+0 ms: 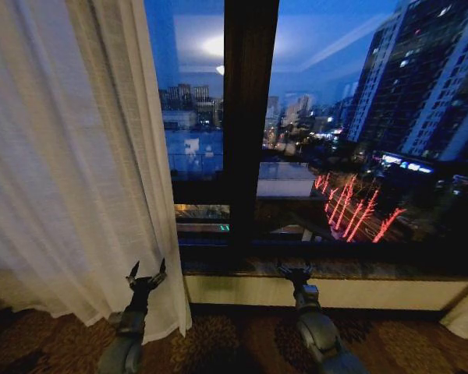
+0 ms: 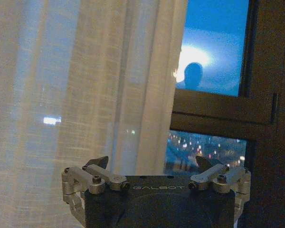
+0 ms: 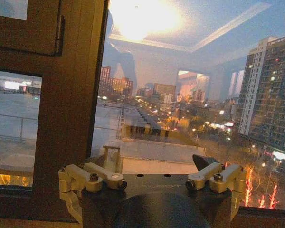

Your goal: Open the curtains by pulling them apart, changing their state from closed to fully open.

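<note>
From the head view, the curtain [image 1: 70,156] hangs on the robot's left and covers the left part of the window [image 1: 335,132]. It runs long from top to floor. Its inner edge comes down just beside the left gripper [image 1: 146,277], so the left arm is the nearer one. The left gripper is low, in front of the curtain near its inner edge, with its 2 fingers spread apart and holding nothing. The right gripper [image 1: 296,272] is low too, in front of the bare glass, well apart from that curtain. It is wide open. A small bit of pale cloth [image 1: 466,315] shows at the far right, low down.

From the left wrist view, the curtain [image 2: 71,95] is straight ahead of the left gripper [image 2: 152,164]. It is thin, creamy white, with many up-and-down folds. The jaws are wide open and empty.

From the right wrist view, the right gripper [image 3: 154,166] faces the window frame [image 3: 71,95] and the city. Its jaws are wide open and empty.
</note>
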{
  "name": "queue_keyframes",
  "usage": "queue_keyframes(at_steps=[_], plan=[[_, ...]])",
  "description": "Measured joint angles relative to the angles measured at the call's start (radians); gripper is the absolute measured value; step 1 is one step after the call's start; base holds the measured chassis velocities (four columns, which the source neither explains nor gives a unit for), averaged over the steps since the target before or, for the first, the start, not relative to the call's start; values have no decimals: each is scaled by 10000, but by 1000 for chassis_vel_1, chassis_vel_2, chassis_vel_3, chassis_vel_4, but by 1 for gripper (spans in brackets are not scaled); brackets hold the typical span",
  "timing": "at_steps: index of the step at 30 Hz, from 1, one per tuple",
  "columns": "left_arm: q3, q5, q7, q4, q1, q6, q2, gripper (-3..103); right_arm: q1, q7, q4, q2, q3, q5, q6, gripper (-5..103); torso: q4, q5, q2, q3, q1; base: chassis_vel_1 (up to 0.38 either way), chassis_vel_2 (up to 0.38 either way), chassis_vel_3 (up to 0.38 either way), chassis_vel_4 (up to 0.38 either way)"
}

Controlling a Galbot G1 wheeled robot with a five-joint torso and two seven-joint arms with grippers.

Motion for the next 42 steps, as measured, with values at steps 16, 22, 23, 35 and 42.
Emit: queue_keyframes(at_steps=[16,22,23,35,42], plan=[[618,328,-920,-859,-1153,3913,106,100,-1,0,0,0,0,0,0,100,0,0,0,0,0,0,0,0,0],[466,144,-693,-10,-2370,2963,1447,100,-1,-2,0,0,-2,0,0,100,0,-2,-1,0,0,0,0,0,0],[397,106,-642,165,-2613,2721,1735,100,0,3,0,0,2,0,0,100,-4,6,0,0,-1,0,0,0,0],[554,-87,-209,1708,-2603,-332,1770,100,0,0,0,1,-1,0,0,100,1,-1,0,0,0,0,0,0,0],[652,18,-38,2795,-1993,-2054,1162,100,0,0,0,1,-1,0,0,100,2,-2,-1,0,0,0,0,0,0]])
